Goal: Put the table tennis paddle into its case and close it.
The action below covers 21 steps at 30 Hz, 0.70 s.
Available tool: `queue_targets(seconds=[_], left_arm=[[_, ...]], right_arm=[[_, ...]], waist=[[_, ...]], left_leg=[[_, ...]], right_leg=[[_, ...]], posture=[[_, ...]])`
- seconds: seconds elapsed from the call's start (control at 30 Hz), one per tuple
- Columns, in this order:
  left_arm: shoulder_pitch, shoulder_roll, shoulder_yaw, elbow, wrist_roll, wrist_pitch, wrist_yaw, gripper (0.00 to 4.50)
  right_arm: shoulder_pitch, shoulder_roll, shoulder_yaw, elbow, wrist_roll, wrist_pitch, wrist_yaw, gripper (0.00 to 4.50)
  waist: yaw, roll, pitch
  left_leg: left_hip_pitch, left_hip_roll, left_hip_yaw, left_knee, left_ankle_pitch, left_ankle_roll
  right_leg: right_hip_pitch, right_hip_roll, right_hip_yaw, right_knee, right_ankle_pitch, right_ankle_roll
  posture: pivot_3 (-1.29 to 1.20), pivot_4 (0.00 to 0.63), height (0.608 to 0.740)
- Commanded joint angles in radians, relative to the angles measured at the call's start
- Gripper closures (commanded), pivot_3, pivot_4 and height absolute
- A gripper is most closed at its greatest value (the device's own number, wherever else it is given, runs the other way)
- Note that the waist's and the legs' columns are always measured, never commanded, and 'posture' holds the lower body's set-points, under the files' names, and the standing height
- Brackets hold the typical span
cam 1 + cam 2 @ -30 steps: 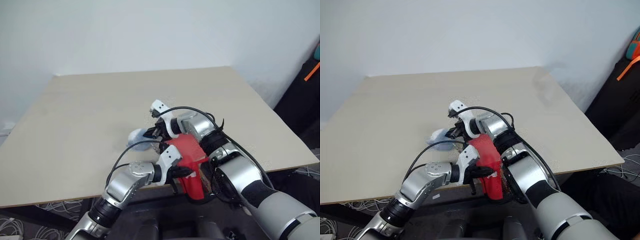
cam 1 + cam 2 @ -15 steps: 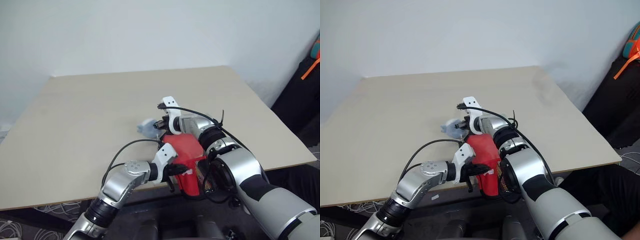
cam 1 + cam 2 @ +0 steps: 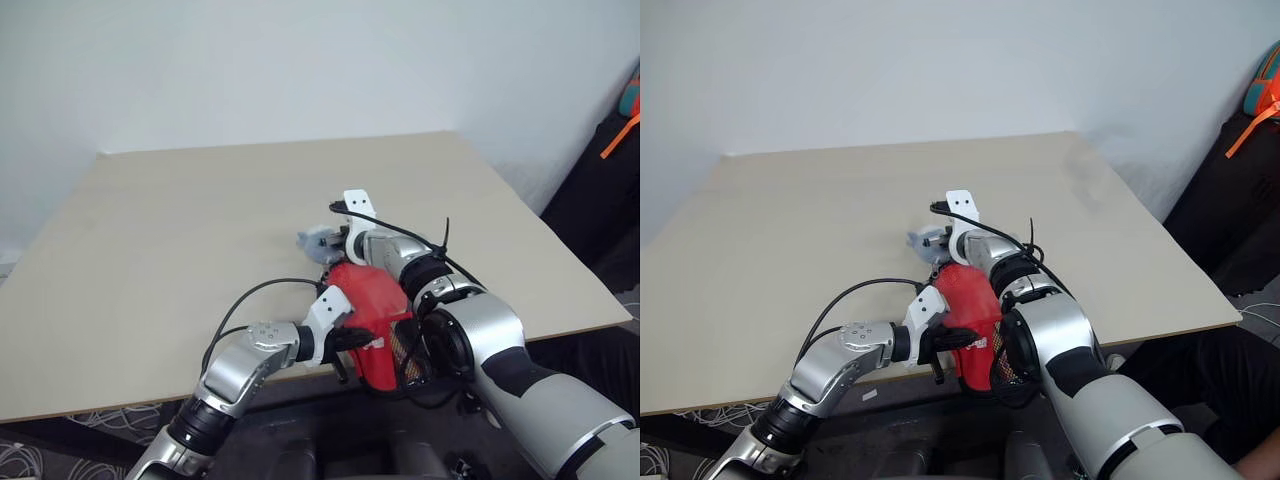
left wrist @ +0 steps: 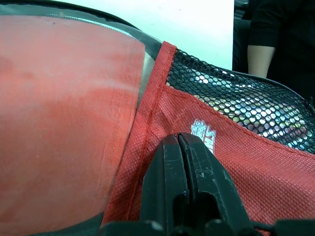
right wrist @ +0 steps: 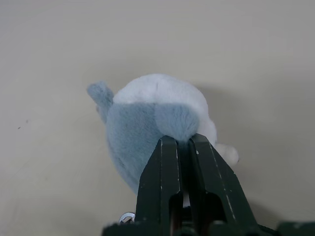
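Note:
The red fabric case [image 3: 378, 300] stands tilted at the table's near edge, its black mesh patch [image 4: 246, 103] and white print facing the left wrist view. A smooth red surface, seemingly the paddle's face [image 4: 64, 123], lies behind the case's clear panel. My left gripper [image 3: 351, 340] is shut, its tips [image 4: 179, 138] pinched at the red fabric by the print. Just beyond the case, my right gripper [image 3: 333, 252] is shut on the base of a small pale blue-grey plush lump [image 5: 147, 113] resting on the table.
The beige table [image 3: 180, 220] stretches far and left of the case, with a pale wall behind it. A dark bag with an orange strap [image 3: 625, 130] sits off the right side. A person's dark sleeve [image 4: 275, 39] is beyond the case.
My right gripper has carried the plush lump rightward and farther onto the table, from left of the case to just past its top, turning as it went. The left gripper kept its hold.

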Motion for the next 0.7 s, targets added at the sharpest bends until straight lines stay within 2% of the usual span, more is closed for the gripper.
queue_targets(seconds=[0.03, 0.4, 0.7], left_arm=[[0.011, 0.028, 0.031, 0.011, 0.033, 0.023, 0.025, 4.5], [0.01, 0.027, 0.03, 0.012, 0.033, 0.028, 0.023, 4.5], [0.005, 0.027, 0.025, 0.017, 0.034, 0.03, 0.015, 4.5]], right_arm=[[-0.041, -0.043, -0.024, -0.02, 0.001, -0.058, -0.048, 4.45], [-0.034, -0.109, -0.078, 0.0, 0.01, -0.107, -0.125, 4.45], [-0.029, -0.111, -0.075, 0.0, -0.002, -0.1, -0.109, 4.45]], waist=[[0.0, 0.0, 0.0], [-0.001, 0.001, 0.0], [-0.001, 0.001, 0.0]], left_leg=[[0.0, 0.0, 0.0, 0.0, 0.0, 0.0], [0.0, 0.0, 0.0, -0.001, 0.0, 0.0], [0.0, 0.0, 0.0, -0.001, 0.0, 0.0]], right_leg=[[0.0, 0.0, 0.0, 0.0, 0.0, 0.0], [0.0, 0.0, 0.0, -0.001, 0.0, 0.0], [0.0, 0.0, 0.0, -0.001, 0.0, 0.0]], posture=[[0.0, 0.0, 0.74], [0.0, 0.0, 0.74], [0.0, 0.0, 0.74]])
